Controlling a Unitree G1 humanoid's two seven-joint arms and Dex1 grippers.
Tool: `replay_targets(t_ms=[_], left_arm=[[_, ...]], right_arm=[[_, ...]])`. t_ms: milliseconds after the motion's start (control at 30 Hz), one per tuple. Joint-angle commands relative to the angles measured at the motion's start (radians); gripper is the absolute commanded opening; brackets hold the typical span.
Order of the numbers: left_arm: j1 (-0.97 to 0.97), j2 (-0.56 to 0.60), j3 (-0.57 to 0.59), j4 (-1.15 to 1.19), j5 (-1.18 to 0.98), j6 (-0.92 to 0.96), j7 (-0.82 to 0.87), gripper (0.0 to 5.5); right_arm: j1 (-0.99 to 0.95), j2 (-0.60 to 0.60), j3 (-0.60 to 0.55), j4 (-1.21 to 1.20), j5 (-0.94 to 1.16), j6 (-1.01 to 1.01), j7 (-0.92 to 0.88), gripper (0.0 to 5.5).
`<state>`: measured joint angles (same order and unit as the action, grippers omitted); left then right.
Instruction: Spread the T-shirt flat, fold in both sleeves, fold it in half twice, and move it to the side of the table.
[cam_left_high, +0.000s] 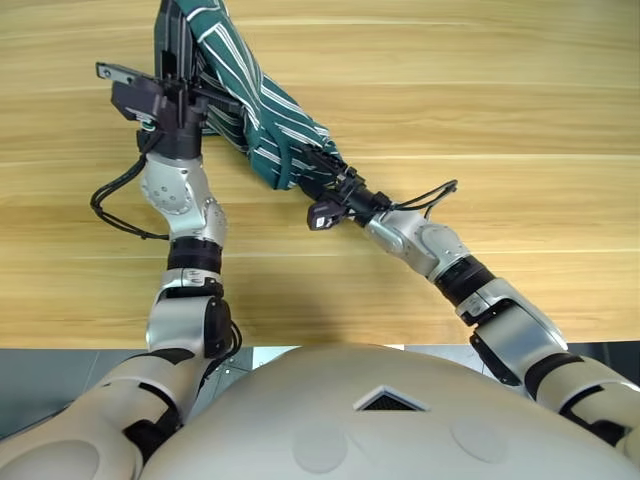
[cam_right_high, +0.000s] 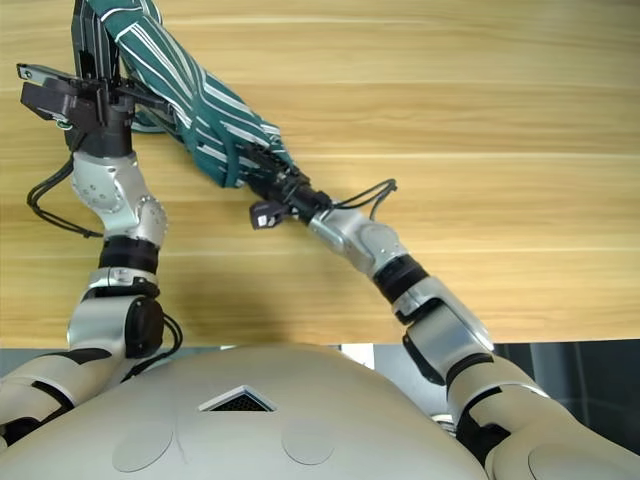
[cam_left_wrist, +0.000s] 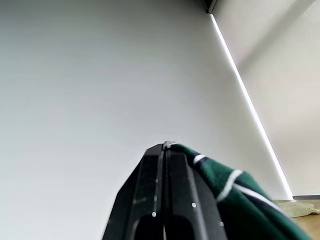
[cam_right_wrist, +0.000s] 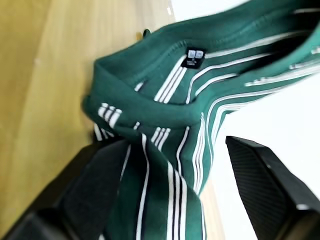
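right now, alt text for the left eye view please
A bunched green striped T-shirt is pinched in the left tool, raised over a wooden table. Its near end reaches the right tool, closer to the robot.

Silvery-grey segmented arms (cam_left_high: 180, 195), black joint bands (cam_left_high: 195, 258), loose black cables (cam_left_high: 96, 203), apparently matte black left claw (cam_left_wrist: 164, 150).

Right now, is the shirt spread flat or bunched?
Bunched: the shirt runs as a narrow twisted band from the shut left gripper to the right gripper.
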<state>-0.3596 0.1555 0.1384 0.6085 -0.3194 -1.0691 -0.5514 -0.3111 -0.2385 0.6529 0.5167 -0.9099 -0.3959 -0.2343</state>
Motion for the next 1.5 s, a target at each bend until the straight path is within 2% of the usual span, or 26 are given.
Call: replay_targets(t_ms=[33, 233, 333, 467, 567, 767, 1100, 1233, 1500], left_arm=[[-0.007, 0.022, 0.033, -0.006, -0.015, -0.006, 0.022, 0.02], [-0.002, 0.027, 0.044, -0.011, -0.023, -0.007, 0.027, 0.02], [-0.001, 0.026, 0.037, -0.016, -0.03, -0.003, 0.018, 0.02], [-0.014, 0.014, 0.003, -0.004, -0.011, -0.004, -0.003, 0.02], [-0.032, 0.013, -0.009, 0.02, -0.001, -0.005, -0.011, 0.02], [-0.061, 0.02, -0.021, 0.043, 0.004, -0.008, -0.022, 0.02], [-0.061, 0.003, -0.047, 0.022, -0.001, -0.013, -0.041, 0.02], [-0.05, 0.013, -0.034, 0.009, -0.004, -0.018, -0.022, 0.02], [-0.027, 0.04, 0.028, -0.011, -0.018, -0.02, 0.03, 0.02]], right_arm=[[0.076, -0.046, -0.075, 0.063, 0.06, 0.057, -0.054, 3.58], [0.128, -0.046, -0.151, 0.011, 0.163, 0.008, -0.109, 3.58], [0.16, -0.042, -0.103, -0.08, 0.203, -0.076, -0.012, 3.58], [0.146, 0.005, -0.018, -0.134, 0.208, -0.088, 0.129, 3.58], [0.119, 0.016, 0.001, -0.13, 0.214, -0.097, 0.19, 3.58], [0.034, 0.115, 0.028, 0.041, 0.205, -0.092, 0.19, 3.58], [-0.151, 0.289, -0.01, 0.473, 0.236, -0.053, 0.034, 3.58], [-0.142, 0.248, -0.049, 0.509, 0.256, -0.063, -0.04, 3.58], [-0.014, 0.103, -0.086, 0.371, 0.248, -0.071, -0.1, 3.58]])
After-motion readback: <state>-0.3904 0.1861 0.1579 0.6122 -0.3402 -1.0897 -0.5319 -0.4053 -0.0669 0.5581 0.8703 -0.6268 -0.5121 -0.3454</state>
